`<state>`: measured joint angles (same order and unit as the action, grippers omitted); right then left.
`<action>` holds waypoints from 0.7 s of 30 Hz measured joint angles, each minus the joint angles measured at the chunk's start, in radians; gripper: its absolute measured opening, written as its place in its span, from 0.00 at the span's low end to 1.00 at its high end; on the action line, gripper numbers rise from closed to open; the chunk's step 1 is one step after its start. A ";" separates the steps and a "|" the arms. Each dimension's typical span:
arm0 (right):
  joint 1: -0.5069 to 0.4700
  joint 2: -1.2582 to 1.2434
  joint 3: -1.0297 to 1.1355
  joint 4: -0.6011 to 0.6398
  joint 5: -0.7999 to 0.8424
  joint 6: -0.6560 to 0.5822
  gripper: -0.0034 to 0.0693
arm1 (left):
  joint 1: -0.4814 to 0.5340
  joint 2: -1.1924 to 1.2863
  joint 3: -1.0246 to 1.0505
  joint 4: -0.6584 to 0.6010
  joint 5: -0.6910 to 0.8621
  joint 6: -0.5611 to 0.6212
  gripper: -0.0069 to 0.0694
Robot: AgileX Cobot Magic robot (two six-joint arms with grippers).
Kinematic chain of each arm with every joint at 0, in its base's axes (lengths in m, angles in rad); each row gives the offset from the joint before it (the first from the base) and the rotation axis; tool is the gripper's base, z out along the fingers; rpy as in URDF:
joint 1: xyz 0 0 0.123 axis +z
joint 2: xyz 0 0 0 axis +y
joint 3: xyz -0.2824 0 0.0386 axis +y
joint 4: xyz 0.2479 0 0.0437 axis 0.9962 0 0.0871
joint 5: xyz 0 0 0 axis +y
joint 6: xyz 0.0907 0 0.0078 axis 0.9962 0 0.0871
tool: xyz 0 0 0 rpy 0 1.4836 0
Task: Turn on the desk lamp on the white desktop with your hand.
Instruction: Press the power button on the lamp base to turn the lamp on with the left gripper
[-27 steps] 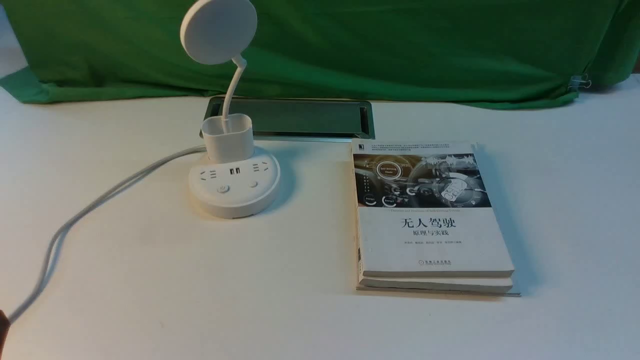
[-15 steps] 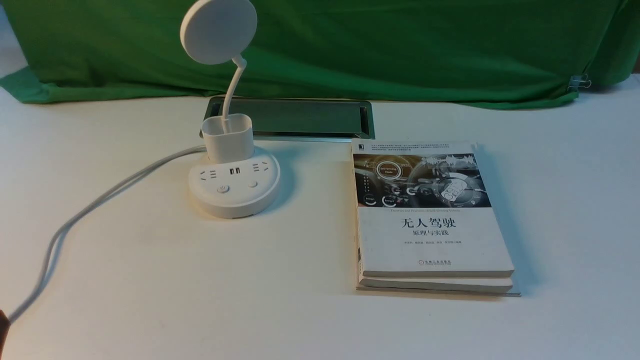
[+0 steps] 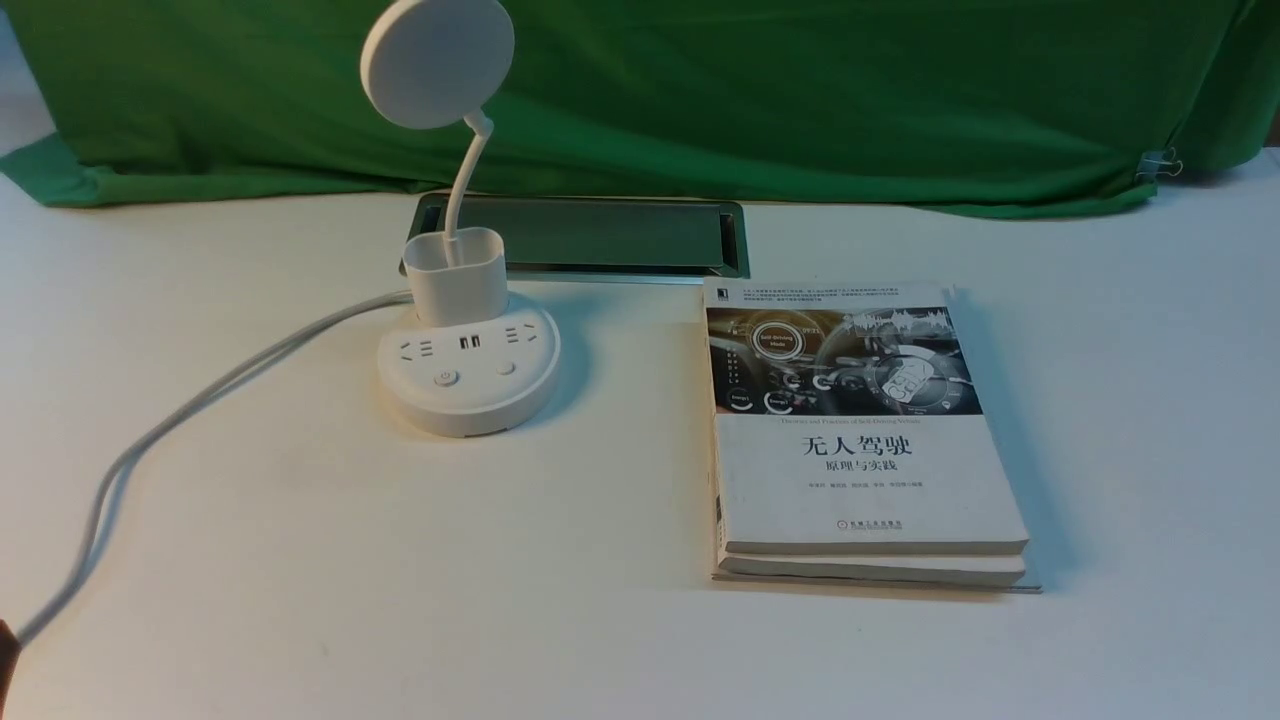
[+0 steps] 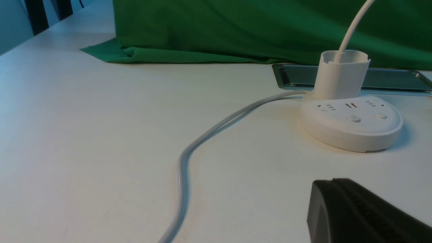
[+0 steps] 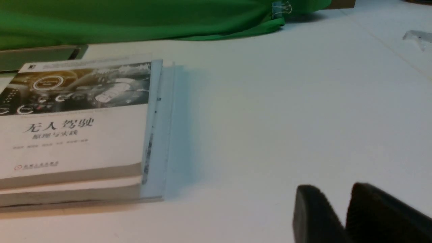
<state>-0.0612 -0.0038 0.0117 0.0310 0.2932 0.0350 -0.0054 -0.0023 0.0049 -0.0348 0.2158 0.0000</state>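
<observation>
The white desk lamp stands left of centre on the white desktop, its disc head raised on a thin neck and unlit. Two buttons sit on the front of its round base. Neither gripper shows in the front view. In the left wrist view, my left gripper hovers low over the desktop, fingers pressed together and holding nothing, a short way from the lamp base. In the right wrist view, my right gripper has a narrow gap between its tips and holds nothing.
A stack of books, the top one white-covered, lies right of the lamp. The lamp's grey cord runs off to the near left. A metal-rimmed cable slot sits behind the lamp, with green cloth along the back.
</observation>
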 joint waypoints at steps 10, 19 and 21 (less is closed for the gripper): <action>0.000 0.000 0.000 0.000 0.000 0.000 0.37 | 0.000 0.000 0.000 0.035 -0.313 0.000 0.09; 0.000 0.000 0.000 0.000 0.000 0.000 0.37 | 0.000 -0.001 0.000 0.055 -1.046 -0.054 0.09; 0.000 0.000 0.000 0.000 0.000 0.000 0.37 | 0.000 -0.001 0.000 0.067 -1.183 -0.101 0.09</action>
<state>-0.0612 -0.0038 0.0117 0.0310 0.2932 0.0350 -0.0054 -0.0031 0.0049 0.0326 -0.9671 -0.1007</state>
